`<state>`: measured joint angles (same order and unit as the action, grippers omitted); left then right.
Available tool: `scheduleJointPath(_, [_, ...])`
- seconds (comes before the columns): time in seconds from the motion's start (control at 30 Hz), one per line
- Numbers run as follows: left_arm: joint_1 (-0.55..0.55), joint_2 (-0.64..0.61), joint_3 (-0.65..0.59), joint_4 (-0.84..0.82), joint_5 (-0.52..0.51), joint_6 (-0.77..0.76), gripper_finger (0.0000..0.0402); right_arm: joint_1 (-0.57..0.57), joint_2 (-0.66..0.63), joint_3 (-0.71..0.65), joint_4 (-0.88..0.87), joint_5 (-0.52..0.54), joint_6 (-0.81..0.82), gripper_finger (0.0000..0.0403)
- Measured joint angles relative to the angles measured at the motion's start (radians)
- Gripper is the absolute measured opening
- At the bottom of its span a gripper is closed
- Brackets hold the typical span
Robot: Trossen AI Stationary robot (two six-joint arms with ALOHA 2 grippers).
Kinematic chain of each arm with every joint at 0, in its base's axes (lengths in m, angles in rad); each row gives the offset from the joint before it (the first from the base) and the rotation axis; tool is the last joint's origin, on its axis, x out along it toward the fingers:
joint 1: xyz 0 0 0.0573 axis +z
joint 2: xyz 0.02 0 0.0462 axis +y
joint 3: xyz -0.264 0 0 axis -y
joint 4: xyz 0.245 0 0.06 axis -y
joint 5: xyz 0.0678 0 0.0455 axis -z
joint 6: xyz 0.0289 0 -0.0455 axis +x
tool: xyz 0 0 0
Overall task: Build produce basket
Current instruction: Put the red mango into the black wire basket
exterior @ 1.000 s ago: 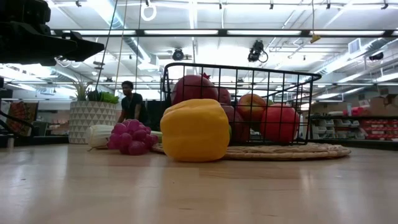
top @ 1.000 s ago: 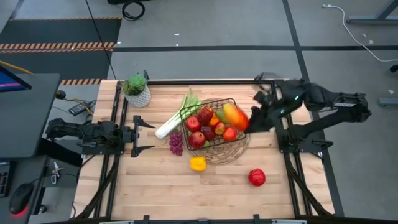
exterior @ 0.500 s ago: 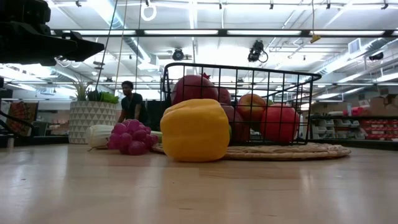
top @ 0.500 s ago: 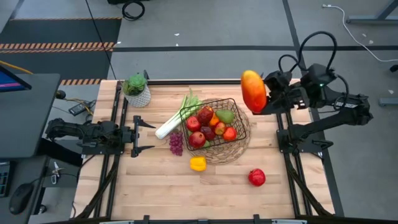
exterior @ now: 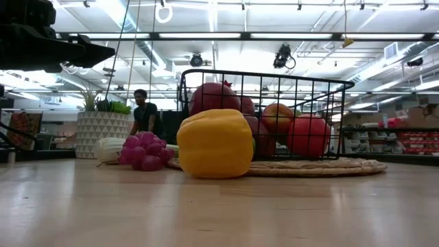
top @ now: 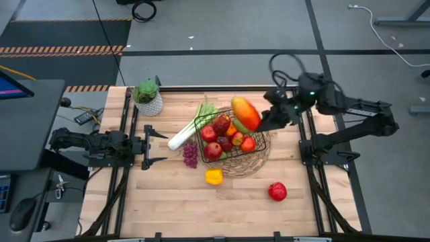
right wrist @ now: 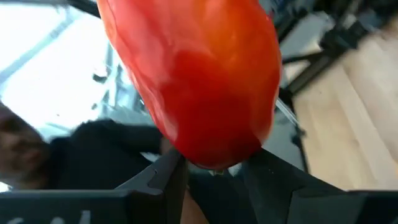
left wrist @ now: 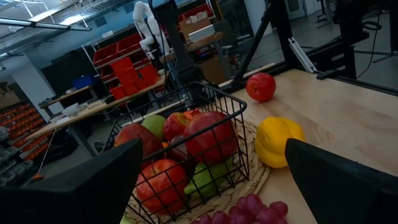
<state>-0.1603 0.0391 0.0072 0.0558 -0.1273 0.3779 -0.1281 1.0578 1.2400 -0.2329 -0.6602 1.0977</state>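
My right gripper [top: 261, 123] is clamped on a mango [top: 246, 113], red and orange, and I hold it in the air over the far right corner of the basket [top: 259, 149]. In my right wrist view the mango [right wrist: 193, 74] fills the upper middle, its lower end pinched between my two fingers [right wrist: 158, 174].

Under it the basket already carries red apples [top: 213, 150], a green pear [top: 238, 126] and other fruit packed close together. Outside the wire, a leek [top: 189, 127] lies slanted against the basket's far left side, grapes [top: 191, 154] sit just left of it, a yellow pepper [top: 213, 177] rests at its near edge, and a red fruit [top: 277, 191] lies well apart toward the near right of the table [top: 154, 208].

My left gripper [top: 156, 148] waits at the table's left edge, jaws wide, holding nothing. A potted plant [top: 147, 96] stands in the far left corner.
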Motion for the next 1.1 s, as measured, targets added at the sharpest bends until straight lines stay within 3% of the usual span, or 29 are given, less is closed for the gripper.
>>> scheduleJointPath(0.2, [0.0,0.0,0.0,0.0,0.0,0.0,0.04,-0.048,0.056,0.0,-0.168,-0.101,-0.155,0.0151])
scheduleJointPath(0.33, [0.0,0.0,0.0,0.0,0.0,0.0,0.04,-0.072,0.069,0.001,-0.234,-0.111,-0.258,0.0151])
scheduleJointPath(0.47, [0.0,0.0,0.0,0.0,0.0,0.0,0.04,-0.099,0.097,0.068,-0.421,-0.086,-0.394,0.0151])
scheduleJointPath(0.77, [0.0,0.0,0.0,0.0,0.0,0.0,0.04,-0.126,0.29,0.412,-0.993,0.208,-0.818,0.0151])
scheduleJointPath(1.1, [0.0,0.0,0.0,0.0,0.0,0.0,0.04,-0.094,0.446,0.633,-1.225,0.503,-1.171,0.0151])
